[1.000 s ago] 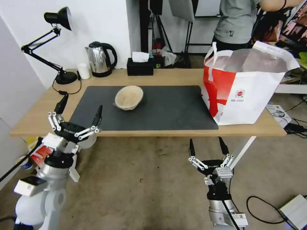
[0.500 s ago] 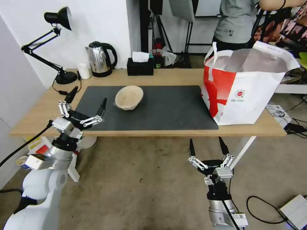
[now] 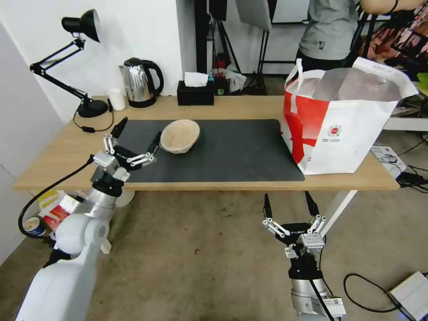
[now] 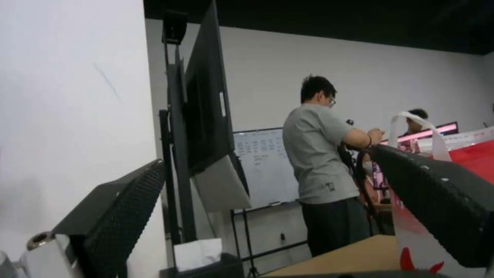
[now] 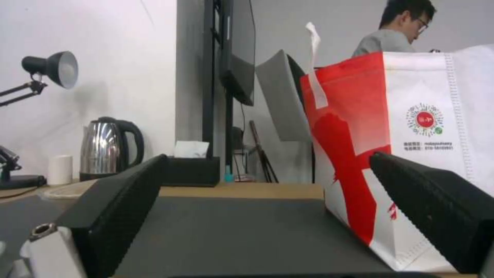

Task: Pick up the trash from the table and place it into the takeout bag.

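Jaws of the left gripper [image 3: 136, 133] stand wide over the mat [image 3: 232, 151], just beside the beige pulp bowl [image 3: 179, 136]; right gripper [image 3: 289, 204], jaws wide too, hangs in front of the table, above the height of its top.

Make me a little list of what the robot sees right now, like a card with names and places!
trash left: beige pulp bowl, tilted, on the dark mat
mat: dark grey mat on the table
bag: takeout bag, standing open at the table's right end
left gripper: left gripper, open, over the mat's left edge, beside the bowl, not touching it
right gripper: right gripper, open, low in front of the table
back of table: kettle, black tissue box, small white cup, desk lamp
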### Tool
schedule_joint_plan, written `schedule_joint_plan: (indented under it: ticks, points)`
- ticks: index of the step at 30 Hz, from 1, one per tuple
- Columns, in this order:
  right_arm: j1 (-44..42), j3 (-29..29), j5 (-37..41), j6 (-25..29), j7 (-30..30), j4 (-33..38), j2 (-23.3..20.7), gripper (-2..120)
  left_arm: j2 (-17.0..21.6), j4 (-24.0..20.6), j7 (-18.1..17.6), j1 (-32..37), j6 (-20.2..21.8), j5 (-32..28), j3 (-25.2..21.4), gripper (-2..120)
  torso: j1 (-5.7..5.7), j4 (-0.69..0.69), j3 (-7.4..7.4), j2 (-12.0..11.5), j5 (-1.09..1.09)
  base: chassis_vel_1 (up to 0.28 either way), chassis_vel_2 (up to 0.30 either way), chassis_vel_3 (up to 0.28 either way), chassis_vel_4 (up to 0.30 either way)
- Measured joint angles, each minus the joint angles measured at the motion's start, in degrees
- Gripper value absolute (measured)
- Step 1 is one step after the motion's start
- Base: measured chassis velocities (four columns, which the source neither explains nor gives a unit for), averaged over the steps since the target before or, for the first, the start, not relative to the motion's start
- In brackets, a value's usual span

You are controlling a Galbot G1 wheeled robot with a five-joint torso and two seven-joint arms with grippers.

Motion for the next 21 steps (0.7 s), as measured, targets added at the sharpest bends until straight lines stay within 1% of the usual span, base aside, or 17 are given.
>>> schedule_joint_plan:
  ticks: [1,4,5,9,10,13,14,16,21]
  points:
    - [0.0,0.0,0.0,0.0,0.0,0.0,0.0,100,0.0,0.0,0.0,0.0,0.0,0.0,0.0,100,0.0,0.0,0.0,0.0,0.0,0.0,0.0,0.0,0.0]
    - [0.0,0.0,0.0,0.0,0.0,0.0,0.0,100,-0.3,3.3,0.0,-2.1,0.1,-0.5,1.6,100,0.0,0.0,0.0,0.0,0.0,0.0,0.0,0.0,0.0]
    - [0.0,0.0,0.0,0.0,0.0,0.0,0.0,100,-0.3,3.3,0.0,-2.1,0.1,-0.5,1.6,100,0.0,0.0,0.0,0.0,0.0,0.0,0.0,0.0,0.0]
    - [0.0,0.0,0.0,0.0,0.0,0.0,0.0,100,-0.4,8.0,0.1,-4.5,0.1,-0.8,3.2,100,0.0,0.01,0.0,0.0,-0.01,0.0,0.0,0.0,0.0]
    - [0.0,0.0,0.0,0.0,0.0,0.0,0.0,100,-0.4,8.0,0.1,-4.5,0.1,-0.8,3.2,100,0.0,0.01,0.0,0.0,-0.01,0.0,0.0,0.0,0.0]
    - [0.0,0.0,0.0,0.0,0.0,0.0,0.0,100,-0.5,10.8,0.1,-6.2,-0.1,-0.8,3.9,100,0.0,0.0,0.0,0.0,-0.01,0.0,0.0,0.0,0.0]
    - [0.0,0.0,0.0,0.0,0.0,0.0,0.0,100,-0.5,10.8,0.1,-6.2,-0.1,-0.8,3.9,100,0.0,0.0,0.0,0.0,-0.01,0.0,0.0,0.0,0.0]
    - [0.0,0.0,0.0,0.0,0.0,0.0,0.0,100,-0.5,12.4,0.1,-7.1,-0.1,-1.0,4.3,100,0.0,0.0,0.0,0.0,0.0,0.0,0.0,0.0,0.0]
    - [0.0,0.0,0.0,0.0,0.0,0.0,0.0,100,-0.5,14.4,0.1,-7.8,-0.1,-1.2,4.7,100,0.0,0.01,0.0,0.0,0.0,0.0,0.0,0.0,0.0]
